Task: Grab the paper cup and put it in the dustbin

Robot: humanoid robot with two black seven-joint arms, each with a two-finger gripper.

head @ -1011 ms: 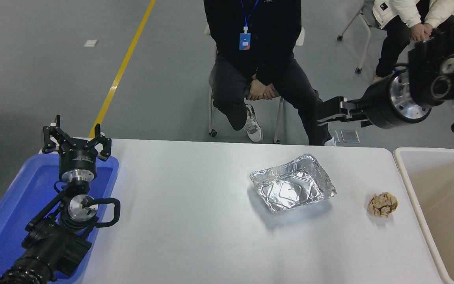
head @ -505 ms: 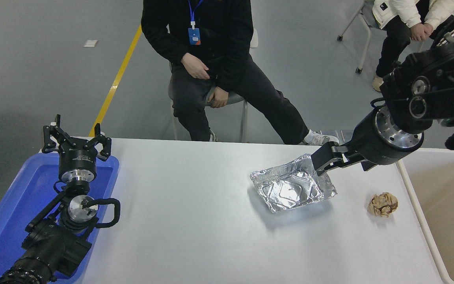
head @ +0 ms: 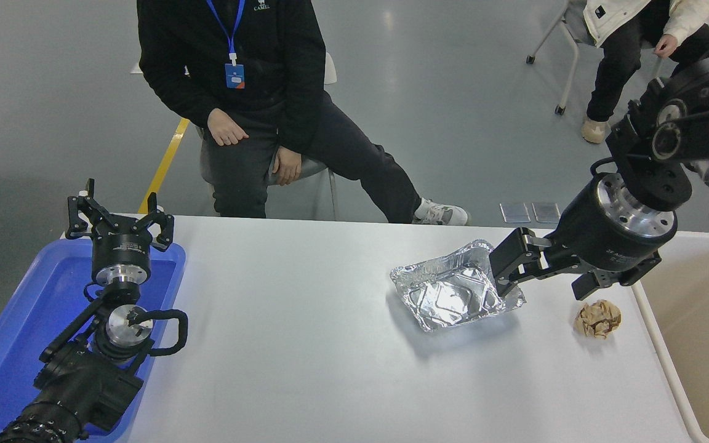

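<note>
One view is all I have, the head camera, and I take the foil tray [head: 456, 288] as my landmark on the white table [head: 305, 344]. My right gripper [head: 505, 271] sits at the tray's right end, its fingers [head: 510, 256] spread apart and empty over the tray's far right corner. Printing on the right wrist is too small for me to read. Right of the tray, apart from it, lies a crumpled brown paper ball [head: 597, 318]. Further right stands the dustbin [head: 662, 335], cut off by the picture's edge. I cannot see the paper cup anywhere. Far left of the tray, my left gripper [head: 119, 223] is parked over a blue tray [head: 10, 332], fingers spread. Beyond the table sits a person [head: 256, 98] with a blue lanyard badge; another person [head: 631, 37] sits at the top right.
</note>
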